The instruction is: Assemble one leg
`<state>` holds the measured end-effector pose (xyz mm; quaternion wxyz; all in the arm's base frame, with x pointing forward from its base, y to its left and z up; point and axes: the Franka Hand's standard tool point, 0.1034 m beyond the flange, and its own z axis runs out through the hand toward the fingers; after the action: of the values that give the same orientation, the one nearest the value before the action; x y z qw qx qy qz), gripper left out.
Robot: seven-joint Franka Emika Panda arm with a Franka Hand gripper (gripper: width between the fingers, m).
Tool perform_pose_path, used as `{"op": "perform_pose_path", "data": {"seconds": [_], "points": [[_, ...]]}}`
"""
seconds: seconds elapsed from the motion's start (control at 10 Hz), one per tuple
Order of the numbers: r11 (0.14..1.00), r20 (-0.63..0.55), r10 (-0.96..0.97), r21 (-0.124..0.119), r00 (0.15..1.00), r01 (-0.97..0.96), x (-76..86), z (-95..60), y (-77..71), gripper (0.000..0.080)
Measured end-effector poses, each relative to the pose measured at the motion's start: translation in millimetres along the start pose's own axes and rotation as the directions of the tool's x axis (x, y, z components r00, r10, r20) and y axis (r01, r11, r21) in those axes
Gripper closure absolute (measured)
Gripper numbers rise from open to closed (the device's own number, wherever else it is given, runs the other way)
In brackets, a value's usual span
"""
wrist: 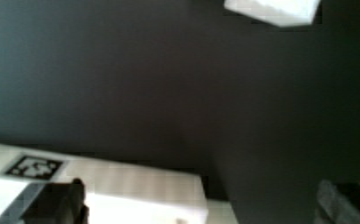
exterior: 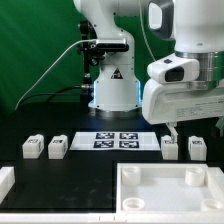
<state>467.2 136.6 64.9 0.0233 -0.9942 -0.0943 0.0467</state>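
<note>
Four small white legs with tags stand in a row on the black table: two at the exterior view's left [exterior: 33,147] [exterior: 57,148] and two at the right [exterior: 169,147] [exterior: 196,149]. My gripper [exterior: 194,128] hangs open and empty in front of the two right legs. In the wrist view the gripper [wrist: 195,205] is open, with dark fingertips [wrist: 44,205] at both sides. The large white tagged panel lies below it near one finger. Another white piece [wrist: 275,10] shows at the frame edge.
The marker board [exterior: 117,140] lies in the middle between the leg pairs. The large white square panel [exterior: 165,190] lies at the front right. A white piece [exterior: 5,180] sits at the front left edge. The robot base stands behind.
</note>
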Motion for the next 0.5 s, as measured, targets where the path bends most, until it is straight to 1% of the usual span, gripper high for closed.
{"op": "perform_pose_path", "data": {"seconds": [0.1,0.2,0.3,0.4,0.5], "points": [[0.997,0.020,0.081,0.019,0.997,-0.081,-3.3,6.8,-7.1,0.0150],[0.997,0.139,0.080,0.010,0.987,-0.082,-18.5,14.5,-11.3,0.0150],[0.994,0.237,0.100,0.015,0.966,-0.106,-20.7,16.2,-14.4,0.0150],[0.991,0.409,0.118,0.009,0.905,-0.133,-25.4,15.9,-19.4,0.0150],[0.992,0.515,0.107,0.007,0.851,-0.129,-24.0,15.0,-22.0,0.0150]]}}
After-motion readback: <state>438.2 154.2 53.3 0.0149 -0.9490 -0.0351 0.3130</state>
